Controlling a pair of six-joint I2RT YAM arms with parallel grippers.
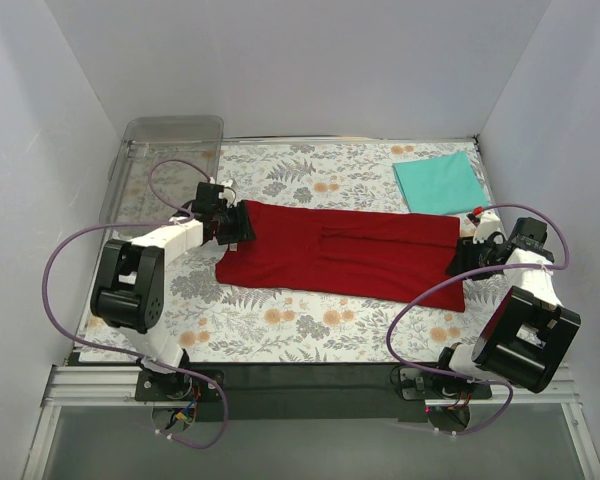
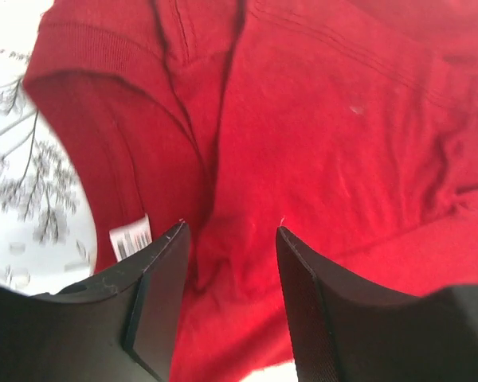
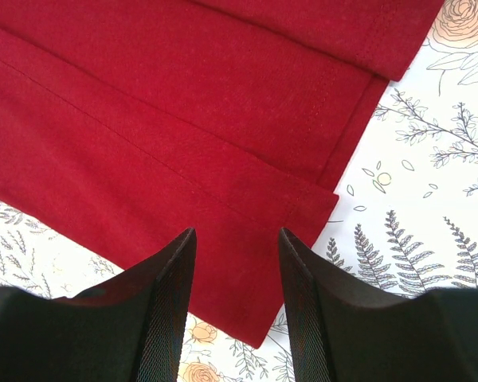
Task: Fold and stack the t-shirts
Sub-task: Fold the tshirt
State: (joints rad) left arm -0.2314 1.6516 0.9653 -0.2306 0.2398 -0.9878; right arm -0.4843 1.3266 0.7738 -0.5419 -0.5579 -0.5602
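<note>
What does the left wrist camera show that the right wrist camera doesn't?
Only the left wrist view shows the dark red t-shirt at its neckline, with a white tag inside it. Only the right wrist view shows the shirt's layered hem edges and a rose print on the mat. Both show the same red shirt lying on the floral mat, with an open hand above it: the left hand and the right hand.
</note>
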